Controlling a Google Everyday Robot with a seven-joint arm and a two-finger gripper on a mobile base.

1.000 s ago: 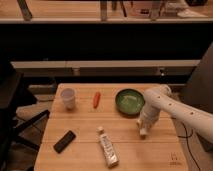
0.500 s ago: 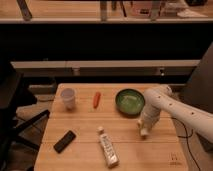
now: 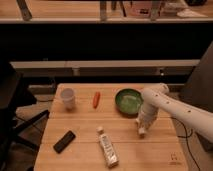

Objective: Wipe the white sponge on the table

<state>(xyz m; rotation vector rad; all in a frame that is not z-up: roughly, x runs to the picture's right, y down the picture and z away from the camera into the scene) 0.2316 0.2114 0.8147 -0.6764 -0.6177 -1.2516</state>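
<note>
sponge: white sponge [image 3: 141, 133] down on table [image 3: 80, 125], at my gripper's tip, near green bowl [image 3: 128, 101]
gripper: my gripper [image 3: 143, 128] points down over sponge
grip: cannot tell
further off: white tube [image 3: 107, 149], orange carrot [image 3: 96, 99], white cup [image 3: 68, 98], black device [image 3: 64, 141]

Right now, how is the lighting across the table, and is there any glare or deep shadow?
Camera view: warm, even light on the light wooden butcher-block tabletop, no glare. The gripper, down at the tabletop before the round green bowl, is well lit; the band behind the tabletop is nearly black.
</note>
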